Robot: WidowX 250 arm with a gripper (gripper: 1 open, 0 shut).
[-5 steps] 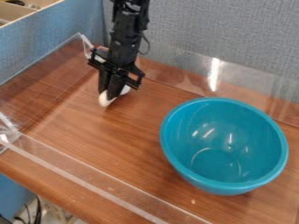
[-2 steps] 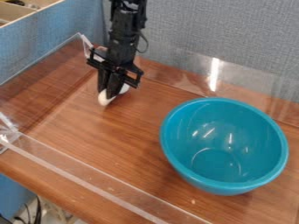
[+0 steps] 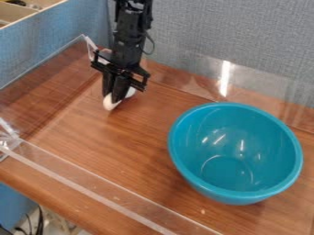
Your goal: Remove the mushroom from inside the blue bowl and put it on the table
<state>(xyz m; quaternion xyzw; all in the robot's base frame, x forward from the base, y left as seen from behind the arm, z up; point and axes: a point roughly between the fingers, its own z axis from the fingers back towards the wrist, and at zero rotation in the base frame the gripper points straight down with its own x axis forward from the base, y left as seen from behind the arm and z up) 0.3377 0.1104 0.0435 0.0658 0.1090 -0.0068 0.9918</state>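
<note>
My gripper points down at the back left of the table, well to the left of the blue bowl. Its black fingers are shut on the mushroom, whose cream-white stem shows below the fingertips, at or just above the wood. The cap is hidden between the fingers. The teal-blue bowl stands at the front right and its glossy inside holds nothing.
Low clear acrylic walls edge the tabletop on all sides. A blue partition rises at the back left and a grey fabric wall stands behind the table.
</note>
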